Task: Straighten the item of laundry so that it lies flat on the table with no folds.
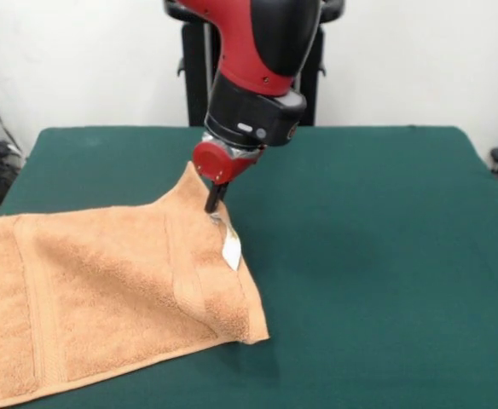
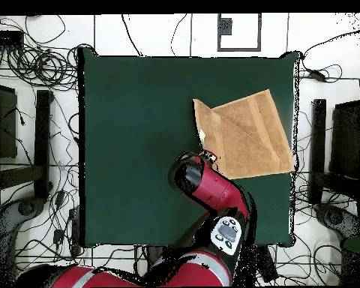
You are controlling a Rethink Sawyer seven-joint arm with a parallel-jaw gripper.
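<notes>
Front view shows the towel draped below the end effector, which looks pinched narrowly on a raised edge beside the white tag. That thin grip could slip mid-pull, leaving creases. Nothing else sits on the table nearby.

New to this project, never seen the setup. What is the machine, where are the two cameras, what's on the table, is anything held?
It is a red and black robot arm with a grasping tool at its end. One picture looks across the table toward the robot; the other looks straight down from above. On the green table lies one orange-tan towel with a small white tag. The tool pinches the towel's edge just above the tag and holds that part raised in a peak, so the cloth there is not flat.
</notes>
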